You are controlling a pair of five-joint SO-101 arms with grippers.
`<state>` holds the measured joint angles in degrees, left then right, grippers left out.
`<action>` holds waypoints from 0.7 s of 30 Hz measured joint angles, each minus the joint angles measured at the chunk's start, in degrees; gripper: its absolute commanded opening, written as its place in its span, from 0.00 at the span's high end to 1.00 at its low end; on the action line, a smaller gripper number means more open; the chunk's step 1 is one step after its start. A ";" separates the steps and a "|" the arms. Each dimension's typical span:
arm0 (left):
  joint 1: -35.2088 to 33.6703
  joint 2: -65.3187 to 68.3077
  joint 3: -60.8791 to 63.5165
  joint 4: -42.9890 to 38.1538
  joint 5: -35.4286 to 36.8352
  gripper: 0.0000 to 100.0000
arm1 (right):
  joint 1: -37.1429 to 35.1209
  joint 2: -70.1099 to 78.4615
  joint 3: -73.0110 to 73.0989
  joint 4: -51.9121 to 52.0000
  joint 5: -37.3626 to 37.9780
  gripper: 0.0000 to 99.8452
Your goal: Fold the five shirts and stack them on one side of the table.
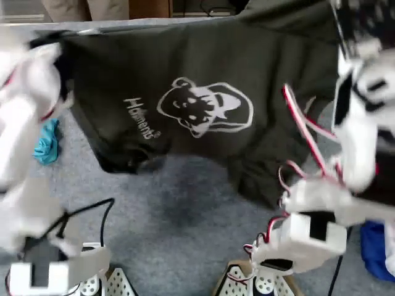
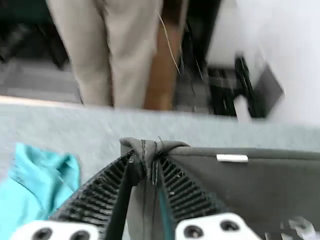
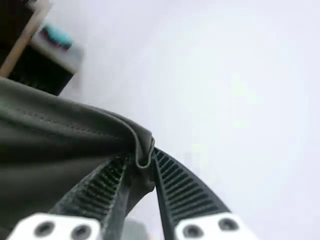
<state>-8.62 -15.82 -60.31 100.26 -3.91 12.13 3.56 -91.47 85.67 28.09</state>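
Currently both pincers have cloth in them. Left pincer [image 2: 150,170]: clamped on a bunched corner of the dark shirt [image 2: 240,185], with the fabric pinched between the ribbed pads. Right pincer [image 3: 142,162]: closed tight on a folded hem edge of the same shirt. From the high view I see the dark shirt [image 1: 203,68] stretched between the two pincers, white print toward the camera, its lower part hanging above the grey table [image 1: 173,234]. Teal shirt [image 2: 35,180] lies crumpled on the table just beside the left pincer. Blue cloth [image 1: 376,246] lies by the right arm's base, well apart from the right pincer.
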 measured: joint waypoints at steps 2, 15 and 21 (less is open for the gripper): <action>-2.73 -4.31 -0.09 0.00 -1.23 0.98 | 0.53 -3.87 0.00 0.00 0.00 0.99; -14.24 -25.85 -0.88 0.00 -11.52 0.98 | 5.45 -23.74 -0.88 -2.02 2.55 0.99; -14.33 -26.20 7.12 0.00 -11.78 0.98 | 5.45 -24.00 10.02 -3.69 3.16 0.99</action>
<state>-22.95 -42.02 -53.19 100.26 -15.69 17.58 -20.44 -81.45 81.98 31.25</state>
